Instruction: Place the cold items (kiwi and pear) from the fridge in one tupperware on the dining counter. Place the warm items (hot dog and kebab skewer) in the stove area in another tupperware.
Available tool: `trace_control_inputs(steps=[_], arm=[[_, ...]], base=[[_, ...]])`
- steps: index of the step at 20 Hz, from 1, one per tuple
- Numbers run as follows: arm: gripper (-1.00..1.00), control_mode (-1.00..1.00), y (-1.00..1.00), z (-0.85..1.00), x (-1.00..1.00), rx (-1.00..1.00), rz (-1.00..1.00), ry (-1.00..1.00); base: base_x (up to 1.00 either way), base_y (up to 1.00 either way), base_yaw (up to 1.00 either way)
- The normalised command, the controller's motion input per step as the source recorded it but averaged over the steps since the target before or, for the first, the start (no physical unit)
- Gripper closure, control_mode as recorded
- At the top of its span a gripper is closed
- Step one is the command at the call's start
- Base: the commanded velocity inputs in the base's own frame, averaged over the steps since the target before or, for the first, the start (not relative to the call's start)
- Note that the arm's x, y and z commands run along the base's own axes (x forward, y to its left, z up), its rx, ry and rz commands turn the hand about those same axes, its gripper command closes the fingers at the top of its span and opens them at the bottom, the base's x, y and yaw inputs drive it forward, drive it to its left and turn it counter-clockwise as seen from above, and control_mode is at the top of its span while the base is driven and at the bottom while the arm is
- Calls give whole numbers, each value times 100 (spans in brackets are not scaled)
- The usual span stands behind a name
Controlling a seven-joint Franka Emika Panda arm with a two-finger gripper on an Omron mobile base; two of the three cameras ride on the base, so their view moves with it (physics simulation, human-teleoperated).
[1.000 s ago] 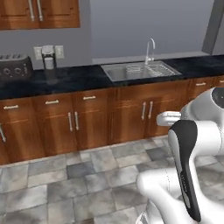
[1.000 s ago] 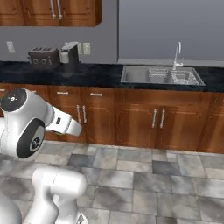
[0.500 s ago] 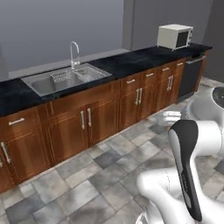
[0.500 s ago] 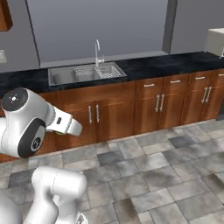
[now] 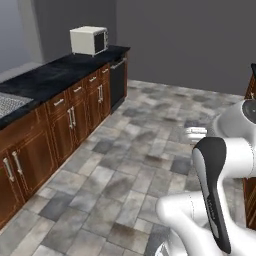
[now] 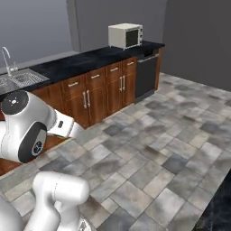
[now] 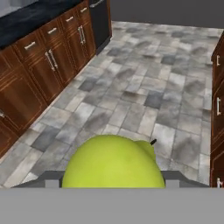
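The pear (image 7: 113,162) sits low in the hand view, a yellow-green fruit with a short dark stem at its upper right, pressed up close to the camera between the claw's tips; the claw looks clamped on it with its jaws held wide, though the tips themselves are hidden behind the fruit. Beyond the pear spreads a floor (image 7: 144,92) of grey stone tiles. To one side runs a row of brown wooden cabinets (image 7: 39,65) with small silver handles under a black counter (image 5: 60,75). In the left base view the white arm (image 5: 220,165) rises at the lower right, with a dark band along its nearer link. A cream microwave (image 5: 88,40) stands at the far end of the counter, and a dark dishwasher (image 6: 146,74) front sits just below and beside it. In the right base view a steel sink (image 6: 18,80) with a curved tap (image 6: 6,56) lies at the near left end of the same counter. Grey walls close off the room behind.
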Motion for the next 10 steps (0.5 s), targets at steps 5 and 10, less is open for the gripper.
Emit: trace_control_inputs(steps=[5,10], arm=[[100,100,0,0,0,0,0,0],[100,100,0,0,0,0,0,0]], base=[[-58,0,-65],[-31,2,-15]])
